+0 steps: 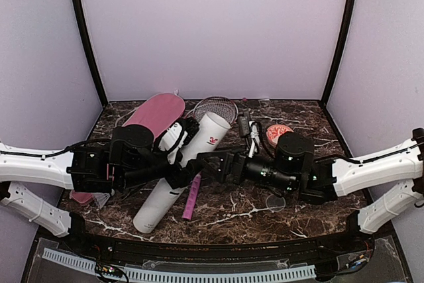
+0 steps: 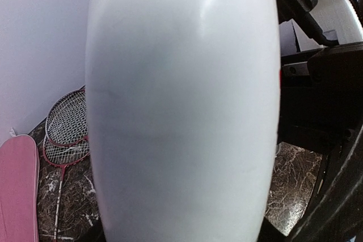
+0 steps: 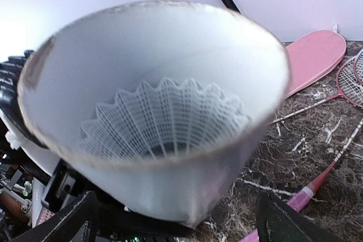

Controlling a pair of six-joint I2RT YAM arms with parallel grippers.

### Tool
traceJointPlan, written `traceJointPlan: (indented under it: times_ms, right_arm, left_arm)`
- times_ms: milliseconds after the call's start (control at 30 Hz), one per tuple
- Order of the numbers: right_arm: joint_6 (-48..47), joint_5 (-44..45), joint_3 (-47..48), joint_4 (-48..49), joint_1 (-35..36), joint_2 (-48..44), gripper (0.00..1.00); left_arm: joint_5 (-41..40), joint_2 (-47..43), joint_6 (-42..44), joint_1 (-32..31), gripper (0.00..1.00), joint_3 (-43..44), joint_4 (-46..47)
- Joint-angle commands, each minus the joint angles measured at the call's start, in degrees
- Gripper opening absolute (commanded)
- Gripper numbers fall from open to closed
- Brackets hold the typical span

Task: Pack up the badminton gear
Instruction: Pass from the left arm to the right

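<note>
Nesting inside smooth white cylindrical tube: lacy shuttlecock.

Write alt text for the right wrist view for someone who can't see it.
Close view down the open mouth of a white tube, with a white shuttlecock sitting inside it. Behind, on the dark marble table, lie a pink racket bag and red-framed rackets; the right gripper frames the bottom edge, fingers spread wide.

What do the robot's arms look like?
The two look like twins. The white-and-black left arm and the white-and-black right arm each have long, smooth white shells near the base, then chunky round black joints further along. Thin black cables run along the white parts.
</note>
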Motion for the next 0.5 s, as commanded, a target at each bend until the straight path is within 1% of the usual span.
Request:
traceJointPlan:
  times_ms: [0, 133, 333, 467]
  right_arm:
    - [-0.9, 2.2, 4.5, 4.1, 1.1, 2.4, 0.97]
    - [0.7, 2.8, 5.8, 6.2, 1.2, 4.6, 0.97]
    - [1.1, 4.0, 11.2, 1.1, 1.2, 7.7, 0.95]
    - [0.9, 5.1, 12.1, -0.3, 1.2, 8.3, 0.92]
  left_arm:
    - [1.1, -2.0, -2.1, 0.0, 0.62, -1.1, 2.7]
    - [1.4, -2.4, -2.7, 0.0, 0.62, -2.0, 4.0]
    - [2.5, -2.3, -3.1, 0.0, 0.63, -2.7, 5.2]
    - [2.8, -2.5, -3.3, 0.0, 0.63, -3.1, 6.0]
